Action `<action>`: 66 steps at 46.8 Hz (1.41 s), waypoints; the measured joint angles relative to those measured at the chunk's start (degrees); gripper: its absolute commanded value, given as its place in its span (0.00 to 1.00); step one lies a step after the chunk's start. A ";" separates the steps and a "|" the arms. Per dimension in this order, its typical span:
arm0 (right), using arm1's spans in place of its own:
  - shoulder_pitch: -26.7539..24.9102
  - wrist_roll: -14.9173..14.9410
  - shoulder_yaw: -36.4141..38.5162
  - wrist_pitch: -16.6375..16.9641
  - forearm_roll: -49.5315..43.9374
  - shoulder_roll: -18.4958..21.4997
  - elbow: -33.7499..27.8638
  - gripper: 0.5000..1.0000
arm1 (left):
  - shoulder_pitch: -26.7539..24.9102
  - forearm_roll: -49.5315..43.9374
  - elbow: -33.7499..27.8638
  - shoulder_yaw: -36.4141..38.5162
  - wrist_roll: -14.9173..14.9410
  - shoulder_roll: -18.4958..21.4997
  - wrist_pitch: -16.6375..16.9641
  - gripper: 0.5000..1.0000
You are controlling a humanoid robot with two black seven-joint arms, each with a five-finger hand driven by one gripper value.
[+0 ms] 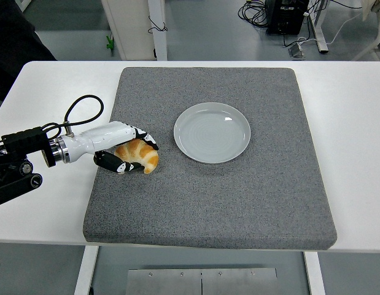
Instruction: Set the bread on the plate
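Left hand [125, 150] has its fingers wrapped around the bread [139, 155], gripping it at the left side of the grey mat [239, 196]. The plate [212, 132] sits empty to the right, close but not touching.

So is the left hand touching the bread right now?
Touching. The head view shows the left hand wrapped around the bread, fingers over its top and thumb beneath, no gap visible.
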 measured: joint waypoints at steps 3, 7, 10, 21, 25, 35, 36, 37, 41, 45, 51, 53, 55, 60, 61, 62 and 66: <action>0.00 0.00 0.00 0.00 0.03 0.00 0.00 1.00 | -0.24 -0.08 0.12 -1.08 0.00 0.23 0.00 0.20; 0.00 0.00 0.00 0.00 0.02 0.00 -0.01 1.00 | -0.62 -0.12 0.38 -3.23 -0.01 0.46 -0.19 0.20; 0.00 0.00 0.00 0.00 0.01 0.00 0.00 1.00 | -1.11 -0.12 0.78 -4.37 -0.10 0.54 -0.46 0.20; -0.01 0.00 0.00 0.00 0.00 0.00 -0.01 1.00 | -5.18 -0.16 2.57 -10.03 -0.18 0.80 -5.97 0.20; 0.00 0.00 0.00 -0.01 0.00 0.00 -0.01 1.00 | -5.80 0.02 4.27 -13.45 -0.18 0.64 -9.43 0.20; 0.00 0.00 -0.02 -0.01 0.05 0.00 0.01 1.00 | -8.53 0.17 6.12 -15.87 -0.18 -0.07 -12.80 0.20; 0.00 -0.01 -0.02 -0.01 0.05 0.00 0.00 1.00 | -8.92 0.15 6.50 -15.94 -0.18 -0.20 -13.18 0.20; -0.01 -0.01 -0.02 -0.01 0.05 0.00 0.00 1.00 | -9.41 0.11 6.97 -15.95 -0.17 -0.47 -13.59 0.20; -0.01 0.00 -0.01 -0.01 0.04 0.00 0.00 1.00 | -12.10 -0.14 9.28 -16.13 -0.17 -2.12 -15.82 0.20; -0.01 0.00 0.00 -0.01 0.01 0.00 -0.01 1.00 | -14.04 -0.23 11.59 -17.39 -0.21 -3.47 -17.86 0.21; 0.00 0.00 0.00 0.00 -0.01 0.00 -0.01 1.00 | -15.45 -0.12 12.66 -19.91 -0.23 -4.33 -20.17 0.21; 0.00 0.00 0.00 -0.01 -0.01 0.00 -0.01 1.00 | -16.05 -0.11 12.67 -20.14 -0.23 -4.99 -20.80 0.21; -0.01 0.00 0.00 0.00 0.00 0.00 0.00 1.00 | -16.60 -0.10 12.70 -20.20 -0.21 -5.64 -21.25 0.21; 0.00 0.00 0.00 0.00 0.03 0.00 0.01 1.00 | -18.08 -0.09 12.74 -20.29 -0.02 -7.28 -22.29 0.22; -0.01 0.00 0.00 0.00 0.03 0.00 0.01 1.00 | -18.26 -0.09 12.74 -20.29 0.03 -7.59 -22.40 0.22; -0.01 0.00 0.00 0.00 0.03 0.00 0.01 1.00 | -18.41 -0.05 12.74 -20.29 0.06 -7.87 -22.46 0.22; 0.00 0.00 0.00 -0.01 0.03 0.00 0.00 1.00 | -18.92 0.11 12.77 -20.30 0.29 -9.44 -22.52 0.22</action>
